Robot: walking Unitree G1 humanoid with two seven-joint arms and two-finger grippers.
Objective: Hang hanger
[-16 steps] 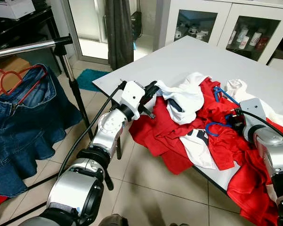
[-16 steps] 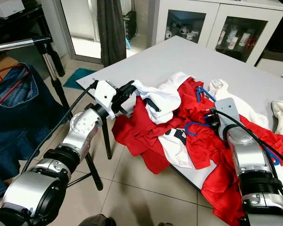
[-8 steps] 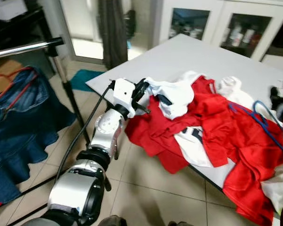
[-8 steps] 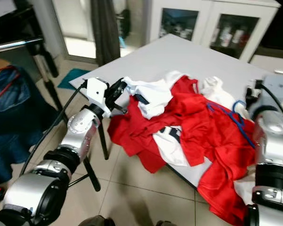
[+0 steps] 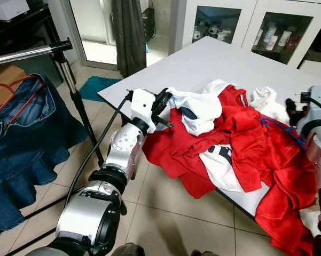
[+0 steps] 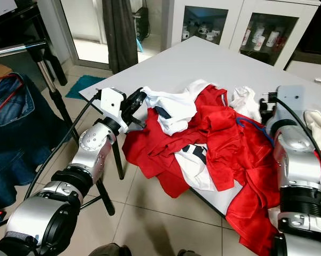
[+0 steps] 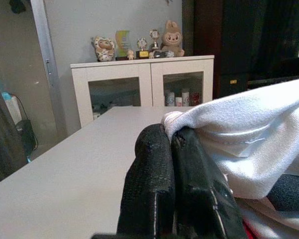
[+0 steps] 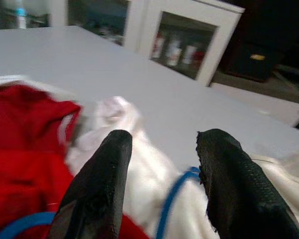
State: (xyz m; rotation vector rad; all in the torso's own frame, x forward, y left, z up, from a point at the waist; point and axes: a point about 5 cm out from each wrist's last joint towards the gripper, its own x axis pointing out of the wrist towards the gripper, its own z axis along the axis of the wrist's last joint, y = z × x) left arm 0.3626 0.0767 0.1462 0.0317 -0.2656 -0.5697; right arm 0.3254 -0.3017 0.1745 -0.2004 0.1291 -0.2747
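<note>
A blue hanger (image 5: 280, 128) lies tangled in a heap of red clothes (image 5: 245, 154) and white clothes on the white table (image 5: 224, 64). My right gripper (image 8: 161, 149) hovers over the heap's far right end. Its fingers (image 8: 97, 189) are open, with a blue hanger loop (image 8: 173, 195) lying on white cloth below them. My left gripper (image 5: 165, 105) is at the heap's left edge, shut on the hem of a white shirt (image 5: 200, 109). In the left wrist view the two black fingers (image 7: 151, 189) press together, with the white cloth (image 7: 239, 134) pinched beside them.
A metal clothes rail (image 5: 26, 53) on a stand crosses the upper left. A denim skirt (image 5: 26, 144) on a red hanger (image 5: 16, 90) hangs from it. White glass-door cabinets (image 5: 245, 26) stand behind the table. Tiled floor (image 5: 171, 213) lies below the table edge.
My right gripper rose out of the heap and moved right, dragging the blue hanger and red cloth with it. It now sits higher. The left gripper kept hold of the white shirt.
</note>
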